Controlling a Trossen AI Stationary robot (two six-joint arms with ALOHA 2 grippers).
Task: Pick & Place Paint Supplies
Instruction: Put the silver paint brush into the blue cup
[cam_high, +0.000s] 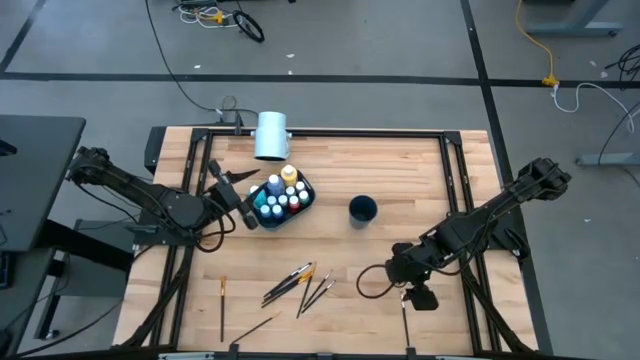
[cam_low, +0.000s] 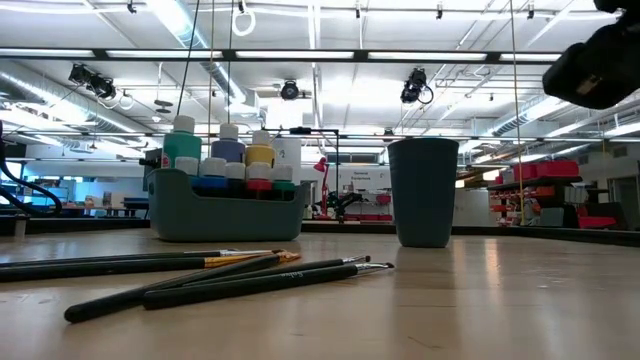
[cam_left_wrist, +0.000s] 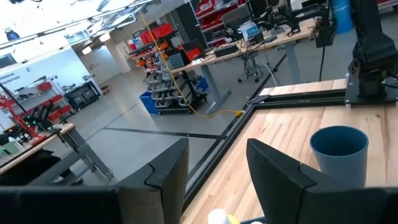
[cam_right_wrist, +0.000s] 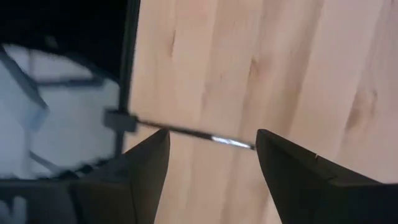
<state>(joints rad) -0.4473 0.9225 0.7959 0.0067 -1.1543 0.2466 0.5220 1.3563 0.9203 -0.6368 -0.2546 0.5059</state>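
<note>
A dark caddy (cam_high: 281, 200) holding several small paint bottles (cam_low: 228, 150) stands on the table left of the middle. My left gripper (cam_high: 236, 190) hovers level at the caddy's left side, open, with a white bottle cap (cam_left_wrist: 217, 216) just below its fingers. Several paintbrushes (cam_high: 298, 284) lie flat near the front edge. One more thin brush (cam_right_wrist: 205, 135) lies on the wood at the front right. My right gripper (cam_right_wrist: 211, 163) slants down over this brush, open, apart from it, with the brush running lengthwise from one finger towards the other.
A dark blue cup (cam_high: 362, 209) stands upright right of the caddy. A large white cylinder (cam_high: 271, 135) lies at the far edge. Two single brushes (cam_high: 222, 306) lie at the front left. A black frame rail (cam_right_wrist: 129, 62) borders the table beside the right gripper.
</note>
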